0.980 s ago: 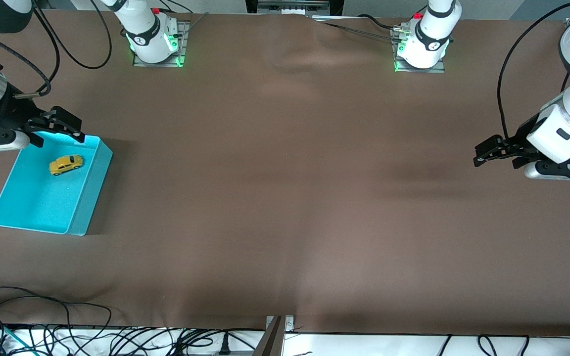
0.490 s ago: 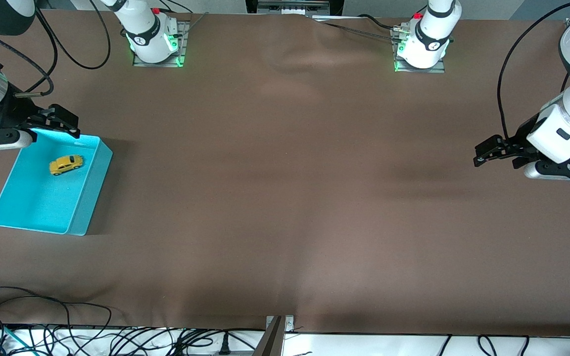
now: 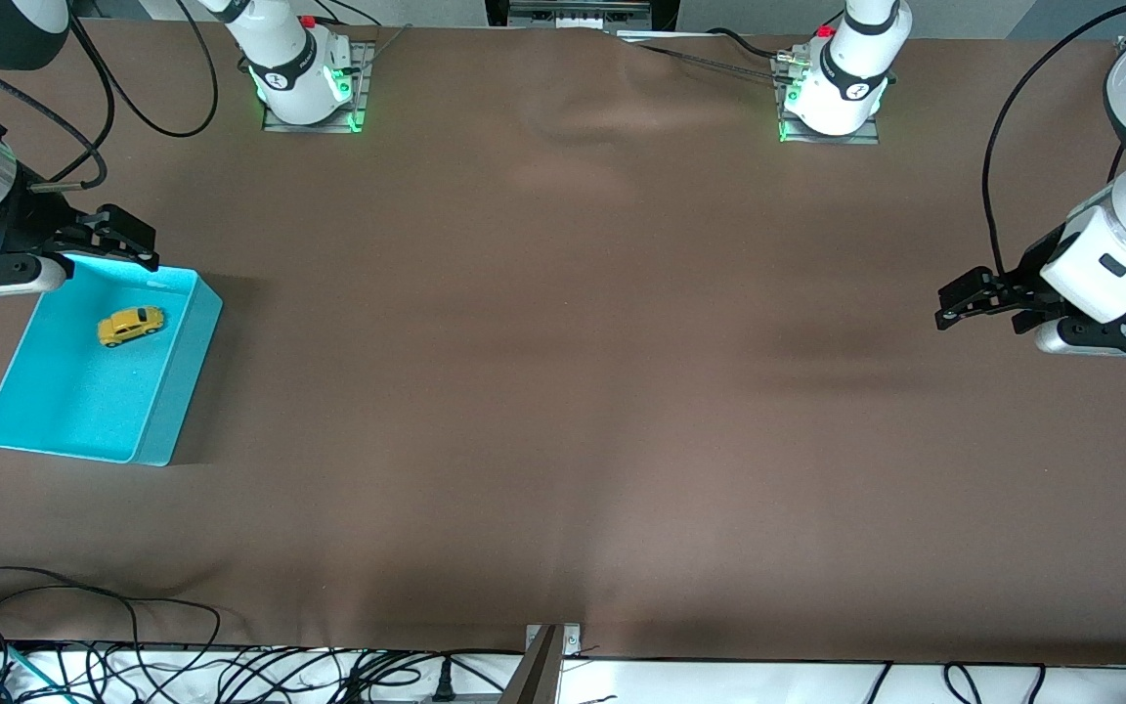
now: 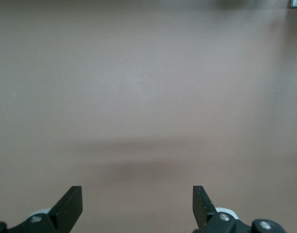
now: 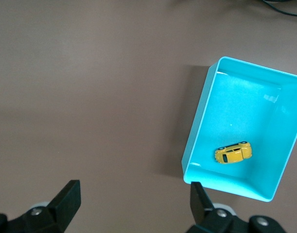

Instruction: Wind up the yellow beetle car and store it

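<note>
The yellow beetle car (image 3: 130, 326) lies on its wheels inside the turquoise bin (image 3: 178, 379), near the right arm's end of the table. The right wrist view shows the car (image 5: 233, 153) on the floor of the bin (image 5: 197, 130), with nothing touching it. My right gripper (image 3: 113, 252) hangs open and empty over the bin's rim on the robots' side. In its own view the right gripper (image 5: 134, 199) has only brown cloth between its fingers. My left gripper (image 3: 949, 305) waits open and empty over the table's other end, seen over bare cloth (image 4: 137, 204).
A brown cloth (image 3: 563, 391) covers the table. Both arm bases (image 3: 304, 83) (image 3: 832, 93) stand along the edge farthest from the front camera. Loose cables (image 3: 133, 665) lie off the table's near edge.
My right gripper has drawn back a little from over the bin toward the robots' side. The car, the bin and the left arm have not moved.
</note>
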Robot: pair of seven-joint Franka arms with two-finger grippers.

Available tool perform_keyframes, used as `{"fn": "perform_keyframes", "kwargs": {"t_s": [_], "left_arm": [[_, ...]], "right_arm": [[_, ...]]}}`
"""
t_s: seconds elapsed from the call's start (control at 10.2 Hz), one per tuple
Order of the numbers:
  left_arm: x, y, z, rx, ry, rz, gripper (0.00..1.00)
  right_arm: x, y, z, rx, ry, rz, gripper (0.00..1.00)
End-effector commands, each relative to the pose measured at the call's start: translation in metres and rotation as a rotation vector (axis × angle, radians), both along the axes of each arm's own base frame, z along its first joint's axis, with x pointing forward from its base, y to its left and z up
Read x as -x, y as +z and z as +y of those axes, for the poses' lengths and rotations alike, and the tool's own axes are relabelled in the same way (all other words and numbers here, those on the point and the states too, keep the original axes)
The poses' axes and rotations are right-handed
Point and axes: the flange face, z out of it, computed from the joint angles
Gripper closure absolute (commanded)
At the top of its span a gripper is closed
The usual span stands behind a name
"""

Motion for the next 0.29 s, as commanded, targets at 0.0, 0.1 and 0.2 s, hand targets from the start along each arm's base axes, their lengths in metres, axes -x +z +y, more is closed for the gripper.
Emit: {"fn": "perform_keyframes", "kwargs": {"t_s": [0.0, 0.1, 0.2], "left_arm": [[-0.0011, 0.0061, -0.0018, 0.016, -0.022, 0.002, 0.0], [-0.0011, 0.0061, -0.0018, 0.016, -0.022, 0.002, 0.0], [-0.0011, 0.0061, -0.0018, 0.016, -0.022, 0.002, 0.0]], "right_arm": [[0.0009, 0.0062, 0.0044, 0.018, 0.006, 0.015, 0.0], [0.0011, 0.0067, 0.0044, 0.018, 0.006, 0.017, 0.0], [0.0024, 0.0075, 0.0043, 0.019, 0.001, 0.023, 0.0]]}}
